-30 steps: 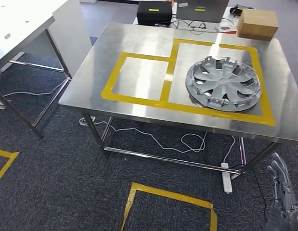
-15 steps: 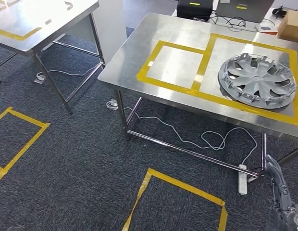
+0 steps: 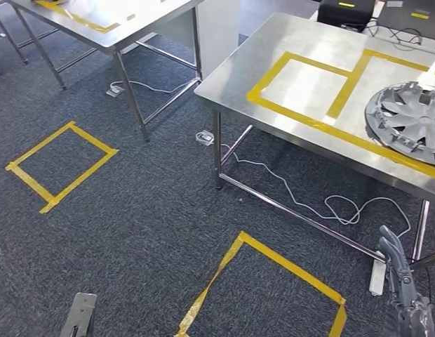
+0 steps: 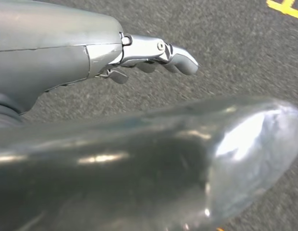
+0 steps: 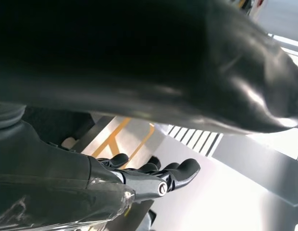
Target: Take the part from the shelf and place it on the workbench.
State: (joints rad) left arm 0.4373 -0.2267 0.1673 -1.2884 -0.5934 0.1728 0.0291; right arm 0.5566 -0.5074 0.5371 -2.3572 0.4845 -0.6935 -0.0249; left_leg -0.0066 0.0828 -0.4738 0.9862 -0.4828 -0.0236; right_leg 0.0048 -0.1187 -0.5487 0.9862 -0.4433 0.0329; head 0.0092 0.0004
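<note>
I see both hands empty, fingers loosely extended: right hand [image 3: 403,291], left hand [image 4: 155,55]. Part [image 3: 408,121] lies on workbench [image 3: 290,49]. Risk as I judge it: walking clips table leg [image 3: 217,151] or cable [image 3: 311,203].

Bright even light, glare on steel workbench [image 3: 290,56], wrist views blurred close up

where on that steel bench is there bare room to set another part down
The smaller yellow-taped square on the workbench is bare steel, bordered by the table's left edge and the tape divider. The larger taped zone beside it is crowded: the grey wheel cover fills what shows of it.
</note>
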